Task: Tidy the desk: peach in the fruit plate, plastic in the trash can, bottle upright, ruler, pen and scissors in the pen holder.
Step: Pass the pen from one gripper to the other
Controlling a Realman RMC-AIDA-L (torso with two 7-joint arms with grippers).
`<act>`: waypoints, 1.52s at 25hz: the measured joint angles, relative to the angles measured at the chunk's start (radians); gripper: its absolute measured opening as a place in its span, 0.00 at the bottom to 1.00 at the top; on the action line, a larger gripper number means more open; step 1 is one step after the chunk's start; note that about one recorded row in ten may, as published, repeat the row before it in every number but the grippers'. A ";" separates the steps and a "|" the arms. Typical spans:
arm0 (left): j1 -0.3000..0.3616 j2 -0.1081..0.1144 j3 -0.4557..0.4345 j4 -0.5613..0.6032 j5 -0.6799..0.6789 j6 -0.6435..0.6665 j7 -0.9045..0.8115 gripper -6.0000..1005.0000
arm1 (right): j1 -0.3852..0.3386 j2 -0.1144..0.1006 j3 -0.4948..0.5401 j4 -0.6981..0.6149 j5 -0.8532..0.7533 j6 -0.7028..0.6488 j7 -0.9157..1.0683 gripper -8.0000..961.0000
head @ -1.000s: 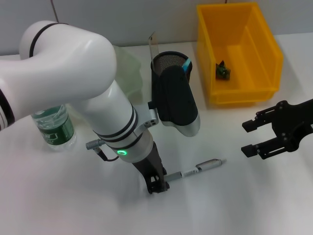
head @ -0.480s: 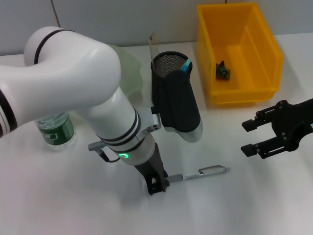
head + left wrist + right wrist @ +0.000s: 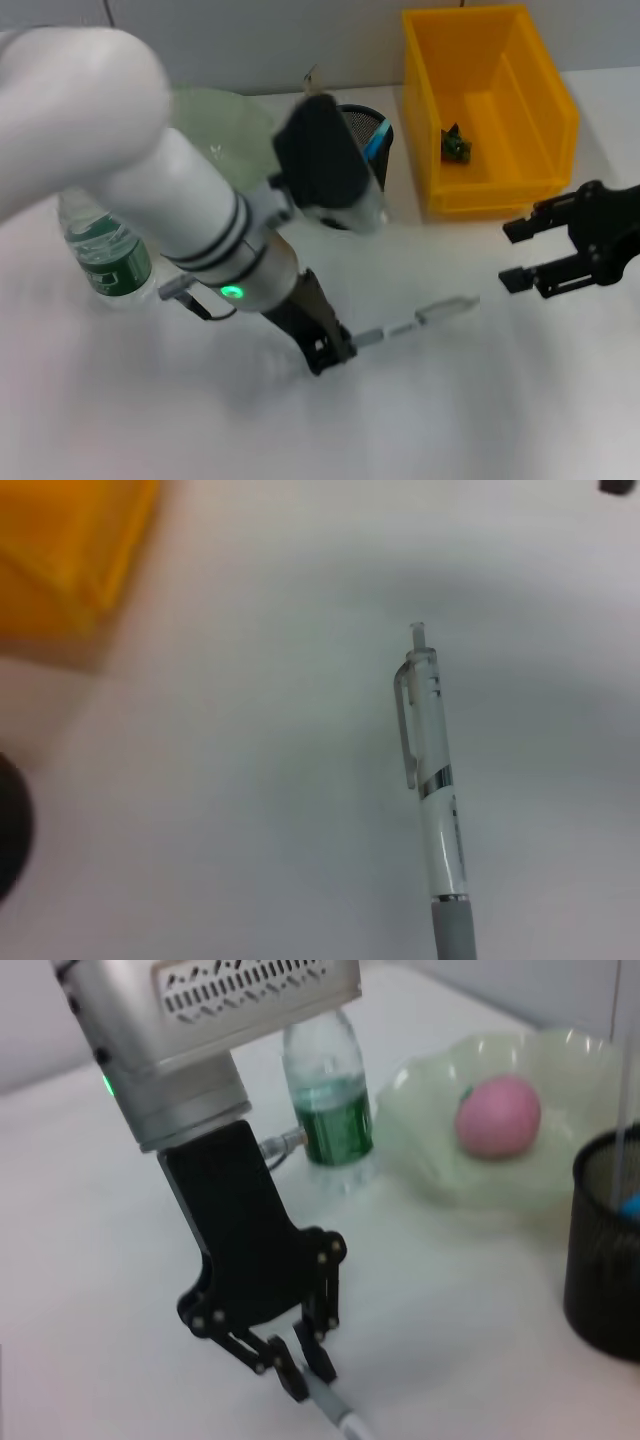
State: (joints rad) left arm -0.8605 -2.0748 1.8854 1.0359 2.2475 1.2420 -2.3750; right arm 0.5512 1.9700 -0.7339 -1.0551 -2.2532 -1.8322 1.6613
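1. Yellow plastic forms the trash can [image 3: 490, 110], which is standing at the far right of the white table [image 3: 450, 400]; a small dark green scrap of plastic [image 3: 457, 146] is lying on its floor.
2. The black mesh pen holder [image 3: 368, 135] is standing just left of the trash can, with a clear ruler [image 3: 312, 78] and a blue-tipped item [image 3: 375, 142] sticking up out of it.
3. The pale green fruit plate [image 3: 500, 1180] is sitting farther left, and the pink peach [image 3: 497, 1115] is resting inside it.
4. The water bottle [image 3: 105, 250] with a green label is standing upright at the left, near the plate.
5. The left gripper [image 3: 330, 350] is reaching down near the middle of the table, its fingers [image 3: 318, 1358] clenched on the grey grip end of the pen [image 3: 420, 318].
6. The pen is stretching out to the right from those fingers; its clear barrel and clip are showing above the table in the left wrist view [image 3: 432, 780]. Whether its free end is touching the surface cannot be told.
7. The right gripper [image 3: 522, 256] is hovering at the right, near the trash can's near side, with its jaws spread apart and nothing between them.
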 joint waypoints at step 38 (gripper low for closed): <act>0.337 0.013 -0.541 0.185 -0.219 0.287 0.421 0.15 | 0.158 -0.125 0.140 0.199 0.109 -0.119 0.604 0.67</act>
State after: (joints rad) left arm -0.5234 -2.0621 1.3440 1.2206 2.0283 1.5287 -1.9543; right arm 0.7095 1.8452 -0.5934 -0.8561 -2.1445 -1.9509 2.2652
